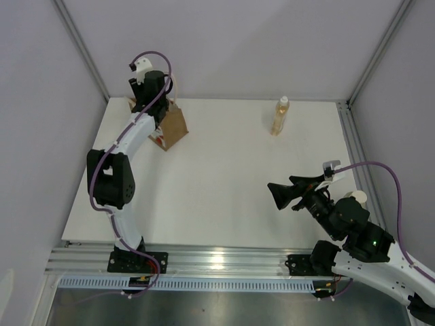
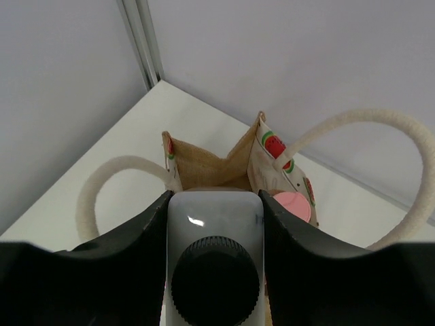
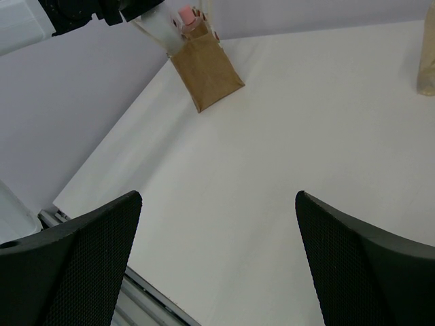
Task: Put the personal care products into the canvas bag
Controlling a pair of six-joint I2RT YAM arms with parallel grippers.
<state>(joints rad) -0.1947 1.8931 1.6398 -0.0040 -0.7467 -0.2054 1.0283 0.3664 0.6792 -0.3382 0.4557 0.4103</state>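
The canvas bag (image 1: 173,125) stands at the table's far left; it also shows in the left wrist view (image 2: 204,166) and the right wrist view (image 3: 207,71). My left gripper (image 2: 214,224) is shut on the white bottle with black cap (image 2: 215,238) and holds it just above the bag's open mouth. A pink cap (image 2: 293,206) of the peach bottle shows inside the bag. The tall amber bottle with white cap (image 1: 280,115) stands upright at the far centre-right. My right gripper (image 1: 275,193) is open and empty above the near right of the table. The cream bottle is partly in view at the table's right, behind my right arm.
The bag's cream loop handles (image 2: 380,122) spread to both sides of its mouth. Enclosure walls and a metal post (image 2: 139,41) stand close behind the bag. A metal rail (image 1: 204,261) runs along the near table edge.
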